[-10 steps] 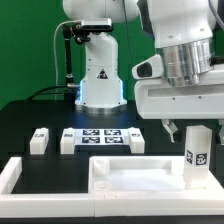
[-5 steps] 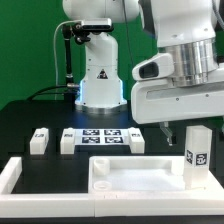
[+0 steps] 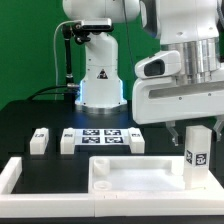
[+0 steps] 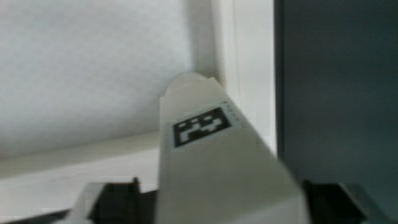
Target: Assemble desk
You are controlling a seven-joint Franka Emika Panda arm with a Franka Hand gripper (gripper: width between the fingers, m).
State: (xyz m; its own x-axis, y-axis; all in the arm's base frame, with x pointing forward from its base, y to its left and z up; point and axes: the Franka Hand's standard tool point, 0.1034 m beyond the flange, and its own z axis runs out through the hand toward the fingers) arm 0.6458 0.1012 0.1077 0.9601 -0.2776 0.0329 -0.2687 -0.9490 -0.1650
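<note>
Desk top [image 3: 140,182] laid flat – tagged leg [image 3: 197,152] stood upright at its corner, exterior view's right; gripper [image 3: 196,133] set astride leg – whether pinched cannot be told.

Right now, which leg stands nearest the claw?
The upright leg at the exterior view's right, below the claw; the others sit by the marker board.

The exterior view's right edge crops the end effector [image 3: 194,129], and the wrist view blurs the leg [image 4: 217,150].

Exterior view low, facing arm base [image 3: 98,75]; wrist view close on shared leg [image 4: 214,150].
</note>
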